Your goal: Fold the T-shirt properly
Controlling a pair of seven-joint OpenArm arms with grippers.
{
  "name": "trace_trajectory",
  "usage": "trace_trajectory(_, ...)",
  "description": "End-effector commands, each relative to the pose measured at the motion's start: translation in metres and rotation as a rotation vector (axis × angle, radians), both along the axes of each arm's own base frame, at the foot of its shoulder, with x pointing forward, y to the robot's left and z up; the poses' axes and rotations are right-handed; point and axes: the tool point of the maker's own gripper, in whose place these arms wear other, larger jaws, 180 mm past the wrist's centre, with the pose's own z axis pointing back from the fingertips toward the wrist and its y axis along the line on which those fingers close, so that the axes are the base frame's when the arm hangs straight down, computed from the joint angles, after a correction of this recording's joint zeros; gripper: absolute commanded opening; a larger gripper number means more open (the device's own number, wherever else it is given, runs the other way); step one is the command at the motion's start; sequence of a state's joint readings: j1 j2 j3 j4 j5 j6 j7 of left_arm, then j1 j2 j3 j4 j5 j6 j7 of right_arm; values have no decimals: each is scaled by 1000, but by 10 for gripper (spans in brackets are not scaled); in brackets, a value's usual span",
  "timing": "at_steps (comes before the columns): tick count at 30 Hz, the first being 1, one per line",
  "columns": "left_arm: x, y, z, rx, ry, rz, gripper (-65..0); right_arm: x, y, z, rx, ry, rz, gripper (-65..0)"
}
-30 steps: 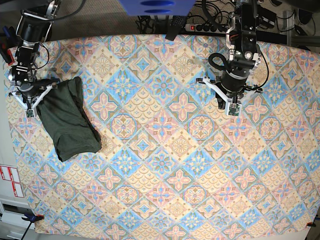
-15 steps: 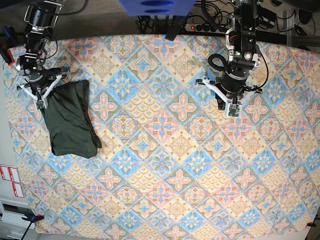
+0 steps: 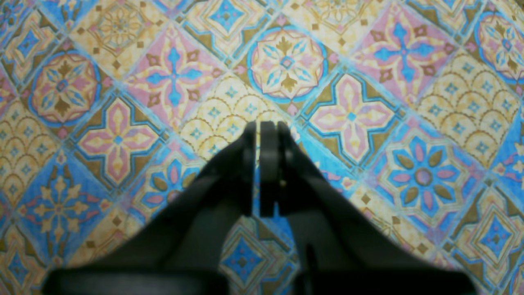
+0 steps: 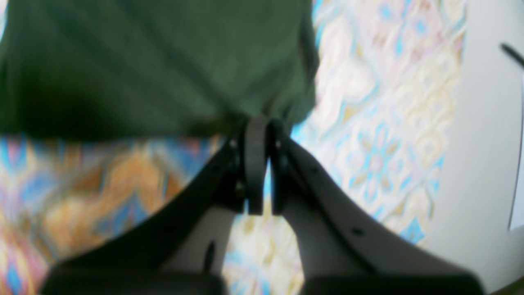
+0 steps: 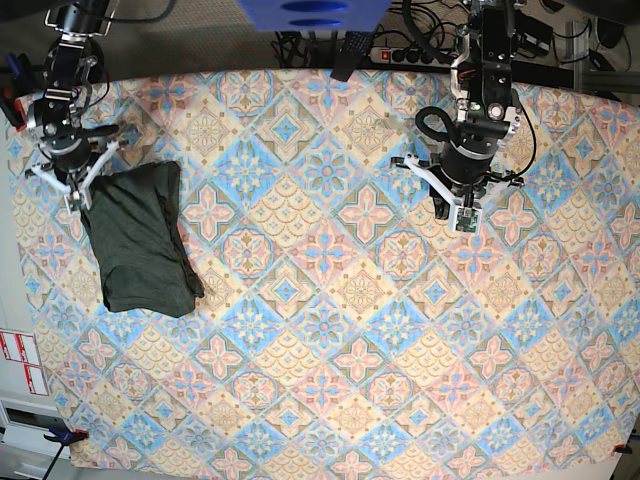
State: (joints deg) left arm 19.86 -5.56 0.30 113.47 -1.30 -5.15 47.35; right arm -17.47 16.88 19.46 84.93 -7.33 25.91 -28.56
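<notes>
T-shirt now shifted upward, straighter; right claw pinching its corner, left claw closed, empty.

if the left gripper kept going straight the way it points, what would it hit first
Probably just the patterned tablecloth. The left gripper is shut with nothing in it and points down at bare cloth; the folded shirt lies far across the table.

Worktop open from centre through 3 to 6 o'clock, patterned cloth flat, free passage. Only obstruction on the surface: folded T-shirt at 9 o'clock near the edge. Cables and power strip crowd 12 o'clock, beyond the edge.
</notes>
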Motion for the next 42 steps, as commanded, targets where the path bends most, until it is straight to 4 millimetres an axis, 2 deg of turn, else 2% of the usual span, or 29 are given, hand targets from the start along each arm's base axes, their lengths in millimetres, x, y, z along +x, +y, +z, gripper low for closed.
trace_trajectory(1,6,0,11,0,-43,-2,-650,10,-4,16,-19,-56,10,-636)
trace_trajectory(9,7,-1,11,-1,-45,-1,-650,-6,13,2,16,-22,14,-636)
trace_trajectory(15,7,-1,11,-1,-45,-1,-650,-6,47,-14,51,35,85,-636)
trace_trajectory(18,6,-1,11,-1,-43,-1,-650,-6,57,-18,59,49,110,-636)
trace_trajectory(21,6,-1,11,-1,-43,-1,-650,6,67,-16,68,34,138,-636)
trace_trajectory(26,5,-1,10,-1,-40,-1,-650,1,71,-29,86,68,137,-636)
trace_trajectory(29,5,-1,10,-1,-40,-1,-650,15,80,-24,104,34,133,-636)
trace_trajectory(36,5,0,9,0,-39,-2,-650,16,82,-22,106,29,135,-636)
trace_trajectory(40,-4,2,5,5,-17,-1,-650,25,83,-3,88,-24,150,-636)
trace_trajectory(42,-13,4,-1,9,5,0,-650,12,78,0,75,-21,144,-636)
